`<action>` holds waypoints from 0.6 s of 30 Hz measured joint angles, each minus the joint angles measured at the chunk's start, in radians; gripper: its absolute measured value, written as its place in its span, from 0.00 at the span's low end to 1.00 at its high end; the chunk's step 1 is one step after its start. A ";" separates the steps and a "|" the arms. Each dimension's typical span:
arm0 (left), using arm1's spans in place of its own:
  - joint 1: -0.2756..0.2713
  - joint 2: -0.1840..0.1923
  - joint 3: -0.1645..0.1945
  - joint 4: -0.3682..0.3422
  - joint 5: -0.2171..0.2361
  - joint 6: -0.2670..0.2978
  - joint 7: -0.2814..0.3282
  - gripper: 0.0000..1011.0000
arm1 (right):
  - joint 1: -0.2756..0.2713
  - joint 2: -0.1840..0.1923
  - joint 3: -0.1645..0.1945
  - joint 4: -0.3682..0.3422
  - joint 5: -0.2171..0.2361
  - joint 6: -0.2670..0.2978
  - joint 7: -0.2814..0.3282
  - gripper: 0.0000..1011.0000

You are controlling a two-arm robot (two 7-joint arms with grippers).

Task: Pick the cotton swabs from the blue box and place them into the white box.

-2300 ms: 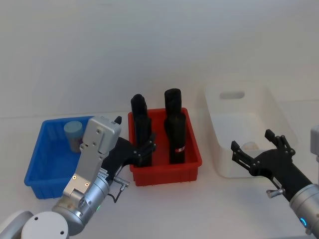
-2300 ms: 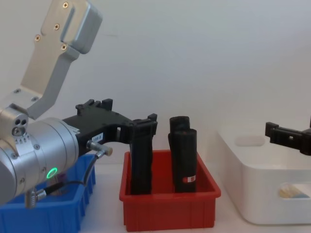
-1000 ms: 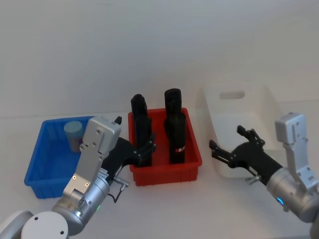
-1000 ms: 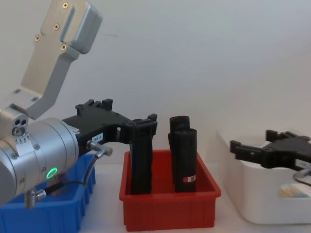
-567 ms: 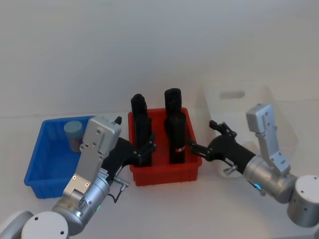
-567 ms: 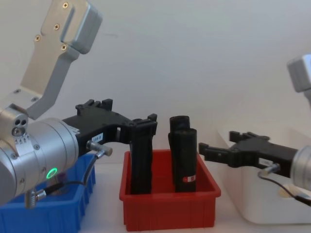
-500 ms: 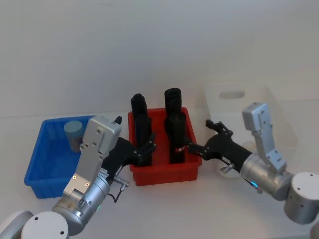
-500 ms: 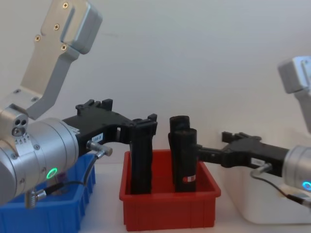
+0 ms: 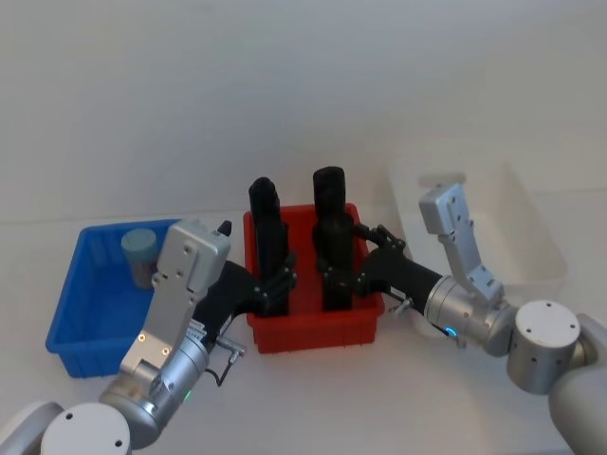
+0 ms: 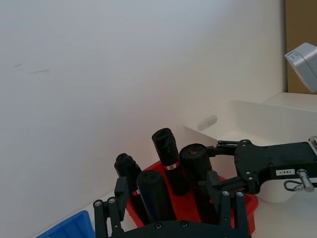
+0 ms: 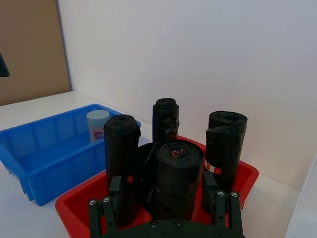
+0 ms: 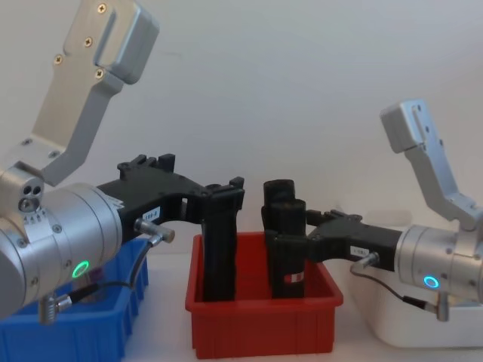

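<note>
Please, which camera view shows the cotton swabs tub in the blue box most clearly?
The right wrist view: the cotton swabs stand whole inside the blue box, lid and label visible. The head view shows the tub from above, partly behind the left arm. In the chest view the tub is mostly hidden behind the left arm, and in the left wrist view I can make out no tub.

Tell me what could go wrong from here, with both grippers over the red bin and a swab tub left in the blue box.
1. The right gripper straddles a black roll in the red bin, not the cotton swabs in the blue box; closing would likely grab the wrong item.
2. The left gripper sits open beside another roll; the grippers are close and might collide.
3. Sweeping across could topple the upright rolls.
</note>
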 joint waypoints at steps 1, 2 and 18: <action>0.000 0.000 0.000 0.000 0.000 0.000 0.000 0.99 | 0.017 -0.007 -0.002 0.029 -0.002 -0.009 0.005 0.99; 0.000 0.000 0.000 0.000 0.000 0.000 0.000 0.99 | 0.024 -0.009 -0.002 0.041 -0.003 -0.014 0.007 0.99; 0.000 0.000 0.000 0.000 0.000 0.000 0.000 0.99 | 0.138 -0.049 -0.007 0.244 -0.016 -0.089 0.028 0.72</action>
